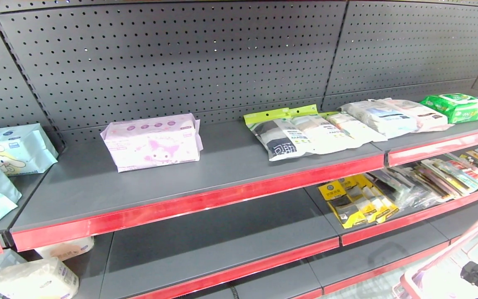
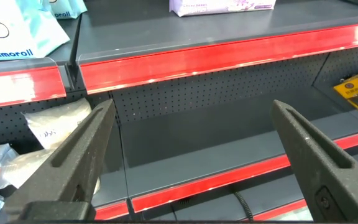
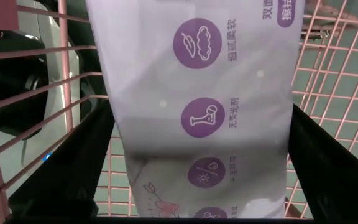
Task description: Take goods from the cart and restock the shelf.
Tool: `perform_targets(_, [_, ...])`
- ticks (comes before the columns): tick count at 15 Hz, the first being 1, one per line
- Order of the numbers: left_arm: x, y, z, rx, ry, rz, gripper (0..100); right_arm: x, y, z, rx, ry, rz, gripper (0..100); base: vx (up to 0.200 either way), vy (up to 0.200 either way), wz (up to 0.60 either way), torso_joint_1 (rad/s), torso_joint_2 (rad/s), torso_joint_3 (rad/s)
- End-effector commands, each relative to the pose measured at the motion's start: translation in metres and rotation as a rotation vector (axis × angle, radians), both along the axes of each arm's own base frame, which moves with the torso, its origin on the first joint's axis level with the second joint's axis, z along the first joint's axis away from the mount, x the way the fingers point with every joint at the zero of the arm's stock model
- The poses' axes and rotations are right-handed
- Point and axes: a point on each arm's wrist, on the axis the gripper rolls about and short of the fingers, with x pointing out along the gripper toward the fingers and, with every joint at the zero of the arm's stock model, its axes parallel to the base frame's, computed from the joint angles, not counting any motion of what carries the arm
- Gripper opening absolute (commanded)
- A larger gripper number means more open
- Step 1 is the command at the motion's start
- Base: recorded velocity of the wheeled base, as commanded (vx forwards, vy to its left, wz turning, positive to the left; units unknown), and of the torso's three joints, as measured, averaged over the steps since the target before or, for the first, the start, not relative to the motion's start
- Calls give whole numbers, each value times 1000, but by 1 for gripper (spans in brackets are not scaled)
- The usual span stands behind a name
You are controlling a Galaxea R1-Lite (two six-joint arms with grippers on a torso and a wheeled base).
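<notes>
Pale lilac soft-plastic pack with purple icons, right wrist view: long axis runs up between the fingers of the right gripper, which are open at its sides inside the pink wire cart
Left gripper, left wrist view: spread wide, holding nothing, facing the grey red-edged shelf
Head view: bare shelf board beside pink cartoon-print pack; cart low right, so the right arm is nearer
Hidden: lilac pack's ends cut off
</notes>
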Motion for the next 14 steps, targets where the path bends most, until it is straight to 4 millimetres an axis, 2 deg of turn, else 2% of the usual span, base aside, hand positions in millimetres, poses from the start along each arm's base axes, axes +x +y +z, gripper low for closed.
perform_targets(1, [0, 0, 0, 0, 2, 0, 100, 2, 2, -3, 5, 11, 11, 100, 0, 0, 0, 0, 0, 0])
perform_targets(14, [0, 0, 0, 0, 2, 0, 100, -6, -1, -7, -55, 68, 45, 100, 0, 0, 0, 0, 0, 0])
